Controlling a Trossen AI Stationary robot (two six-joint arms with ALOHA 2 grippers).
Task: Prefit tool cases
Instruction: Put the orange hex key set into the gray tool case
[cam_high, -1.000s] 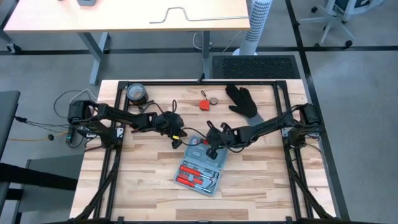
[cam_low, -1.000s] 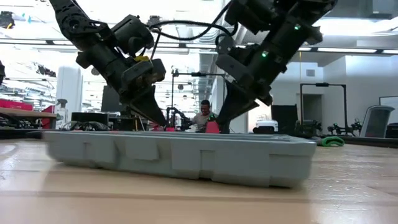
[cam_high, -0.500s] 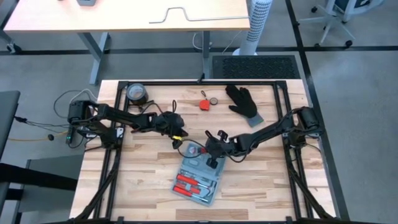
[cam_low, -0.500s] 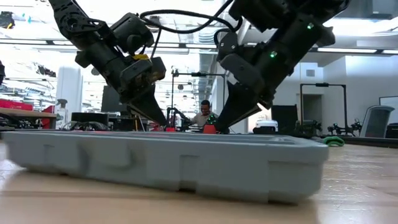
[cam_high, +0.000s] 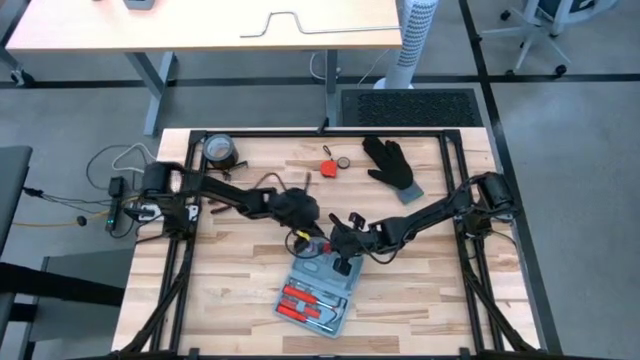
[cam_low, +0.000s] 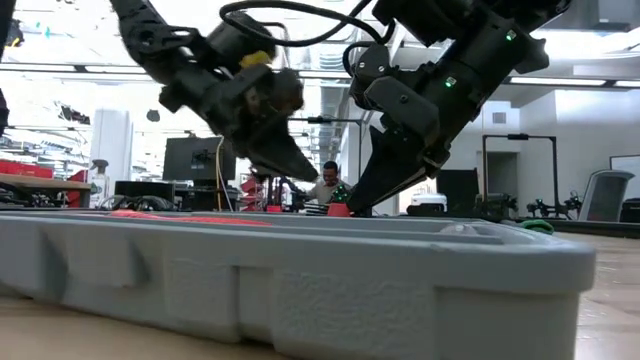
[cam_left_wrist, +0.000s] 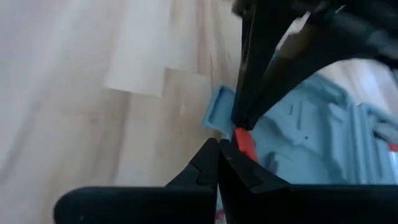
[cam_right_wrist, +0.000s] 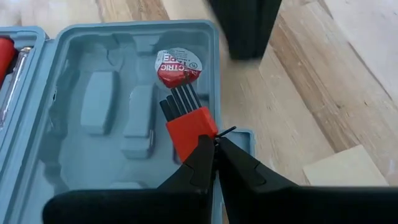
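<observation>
1. Left claw (cam_high: 303, 222): low over the table (cam_high: 230, 290), just beside the case's far-left corner. In its wrist view the fingers are pressed together and pinch nothing. It points toward the case's handle tab (cam_left_wrist: 214, 117).

2. Case (cam_high: 318, 285): lies open and flat near the table's middle, toward the front edge. Red tools fill the near half. The far half holds a round red tape (cam_right_wrist: 177, 67) in a moulded recess, and a red hex-key set (cam_right_wrist: 188, 124) tilted up by the rim at the right claw's fingertips.

3. Handling, judged: rigid moulded plastic, light, smooth-bottomed. It will likely slide or pivot on the wood under any sideways push. Loose tools may jump from their recesses if it is jolted. Best holds: the thin outer rim or the handle tab. The recess floors offer nothing to pinch.

4. Right claw (cam_high: 345, 262): over the case's far half, fingers pressed together, tips at the hex-key set. Whether they grip it cannot be told.
</observation>
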